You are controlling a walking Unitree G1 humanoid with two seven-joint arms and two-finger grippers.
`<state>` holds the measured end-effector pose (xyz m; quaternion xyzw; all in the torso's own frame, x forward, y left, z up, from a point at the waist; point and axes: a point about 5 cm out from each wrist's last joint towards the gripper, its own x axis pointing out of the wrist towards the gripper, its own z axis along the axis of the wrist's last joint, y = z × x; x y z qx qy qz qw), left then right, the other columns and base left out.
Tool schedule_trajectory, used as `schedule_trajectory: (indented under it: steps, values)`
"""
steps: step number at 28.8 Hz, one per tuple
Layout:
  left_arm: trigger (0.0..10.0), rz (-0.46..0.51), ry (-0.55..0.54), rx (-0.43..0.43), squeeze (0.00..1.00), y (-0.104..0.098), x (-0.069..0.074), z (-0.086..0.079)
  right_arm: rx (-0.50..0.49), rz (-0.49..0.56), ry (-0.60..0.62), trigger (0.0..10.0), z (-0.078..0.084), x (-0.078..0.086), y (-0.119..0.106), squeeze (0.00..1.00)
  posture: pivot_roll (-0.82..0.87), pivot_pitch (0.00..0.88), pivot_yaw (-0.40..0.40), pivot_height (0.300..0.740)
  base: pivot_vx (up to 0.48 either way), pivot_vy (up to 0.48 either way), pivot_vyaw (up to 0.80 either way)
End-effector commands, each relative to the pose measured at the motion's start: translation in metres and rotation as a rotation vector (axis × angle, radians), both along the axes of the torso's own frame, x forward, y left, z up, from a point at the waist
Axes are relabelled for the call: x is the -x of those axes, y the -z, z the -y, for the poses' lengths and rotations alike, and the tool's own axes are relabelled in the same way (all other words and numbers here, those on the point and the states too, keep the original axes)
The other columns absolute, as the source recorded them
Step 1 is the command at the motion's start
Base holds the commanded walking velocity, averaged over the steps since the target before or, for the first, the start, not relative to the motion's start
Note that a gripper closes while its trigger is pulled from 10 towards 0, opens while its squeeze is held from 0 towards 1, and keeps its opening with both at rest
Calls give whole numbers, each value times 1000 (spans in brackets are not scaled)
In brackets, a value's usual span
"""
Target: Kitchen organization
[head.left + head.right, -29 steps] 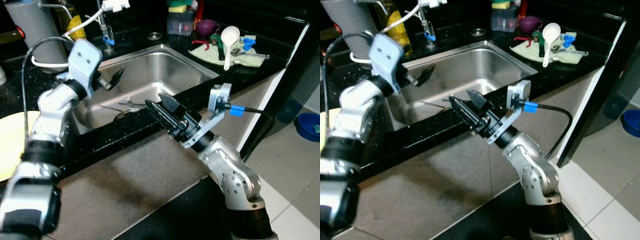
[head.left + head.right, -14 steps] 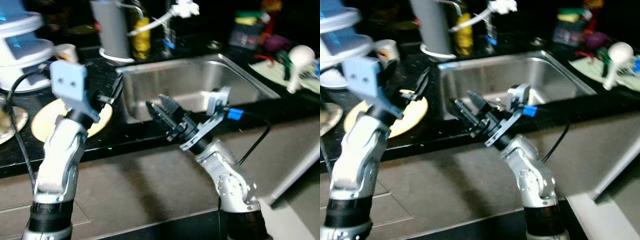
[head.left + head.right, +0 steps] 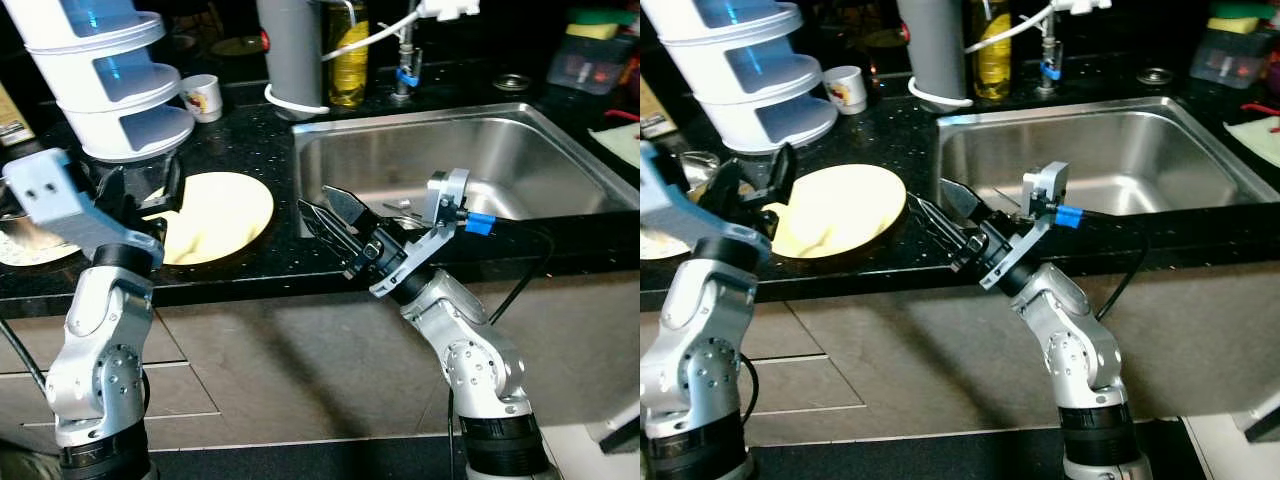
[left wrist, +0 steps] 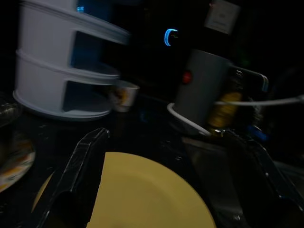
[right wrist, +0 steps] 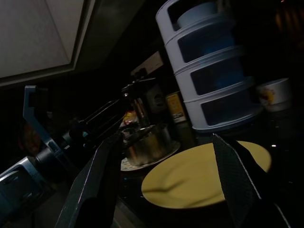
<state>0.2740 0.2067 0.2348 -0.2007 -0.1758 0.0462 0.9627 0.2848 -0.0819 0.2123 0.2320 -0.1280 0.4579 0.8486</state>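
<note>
Since a second ago our head has swung left along the black counter [image 3: 250,135]: the sink [image 3: 560,150] now sits to our right, and a yellow plate [image 3: 215,215] and a white tiered rack [image 3: 110,80] have come into view. Our left gripper [image 3: 140,195] hovers over the plate's near left edge, fingers [image 4: 88,161] spread apart and holding nothing. Our right gripper [image 3: 330,212] is raised at the counter's front edge between plate and sink, its two fingers [image 5: 102,175] likewise apart and empty.

Behind the plate stands a small white cup [image 3: 202,97] with a printed picture on it that we cannot read. A grey cylinder [image 3: 291,50] stands beside a bottle of yellow liquid [image 3: 349,60] at the back. Left of the plate, a steel pot [image 5: 147,142] rests on a patterned dish [image 3: 25,245]. Any labels are too dark or blurred to read.
</note>
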Motion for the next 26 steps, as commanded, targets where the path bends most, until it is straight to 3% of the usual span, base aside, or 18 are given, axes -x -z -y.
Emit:
schedule_trajectory:
  steps: [1,5,6,7,11,14,21,26]
  values:
    - [10000,-37,4,52,0,7,-3,-3,4,2,-16,10000,-3,-1,1,0,85,0,26,740,0,0,800]
    - [10000,-97,35,202,0,21,-8,-9,9,5,-9,10000,-3,-1,0,0,81,0,27,740,0,0,800]
    - [10000,-97,35,202,0,21,-8,-9,9,5,-9,10000,-3,-1,0,0,81,0,27,740,0,0,800]
    - [10000,-138,53,268,0,29,-11,-11,5,6,-4,10000,-3,-2,0,0,80,0,26,740,0,0,800]
    - [10000,-195,95,338,0,39,-14,-9,7,8,0,10000,-3,-2,0,0,76,0,26,740,0,0,800]
    - [10000,-220,132,259,0,41,-16,-3,5,8,5,10000,-2,-2,-1,0,75,0,28,740,0,0,800]
    - [10000,-145,272,137,0,25,-16,19,-7,5,32,10000,1,-6,-2,0,68,0,27,740,0,0,800]
    - [10000,-139,334,38,0,19,-16,31,-16,5,46,10000,3,-7,-3,0,67,0,28,740,0,-388,791]
